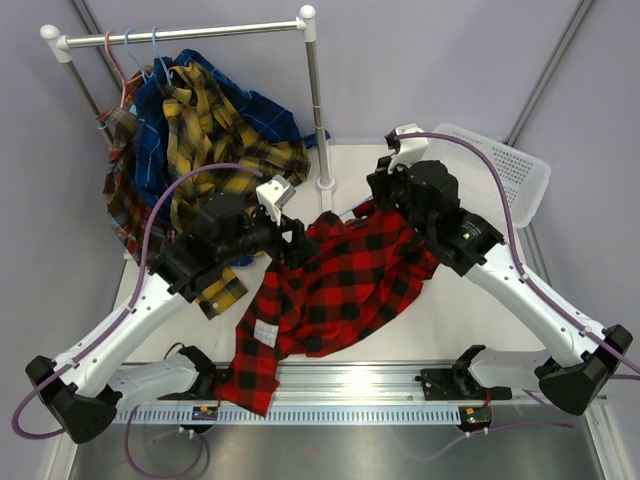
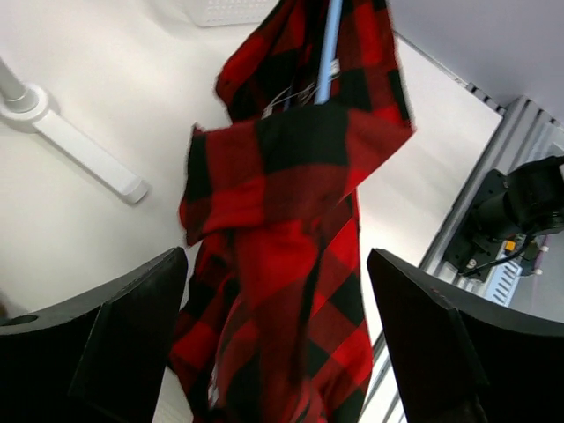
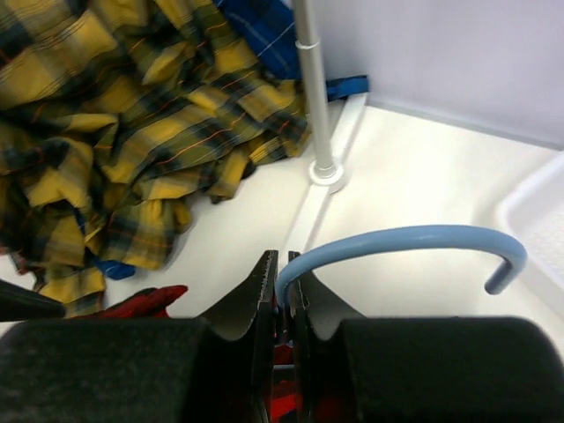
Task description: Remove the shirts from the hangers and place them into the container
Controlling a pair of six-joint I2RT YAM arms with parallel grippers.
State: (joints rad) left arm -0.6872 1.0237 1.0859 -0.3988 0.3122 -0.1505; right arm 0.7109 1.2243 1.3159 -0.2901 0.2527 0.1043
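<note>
The right gripper (image 3: 282, 264) pinches the hook of the light blue hanger (image 3: 414, 236), the red-and-black shirt (image 1: 345, 280) trailing from it into the wide-open left gripper (image 2: 278, 264), so with the cloth unheld a pull toward the container (image 1: 515, 170) just beside it may drag shirt along with hanger.

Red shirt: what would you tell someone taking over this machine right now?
Left gripper: open, facing the red shirt, not gripping.
Right gripper: shut on the blue hanger at its hook.
Red shirt: still on that hanger, draped between the arms.
Other shirts: hanging from the rail.
Basket: no shirt seen in it.
Left to do: pull the red shirt off, put it in the basket, then do the others.
</note>
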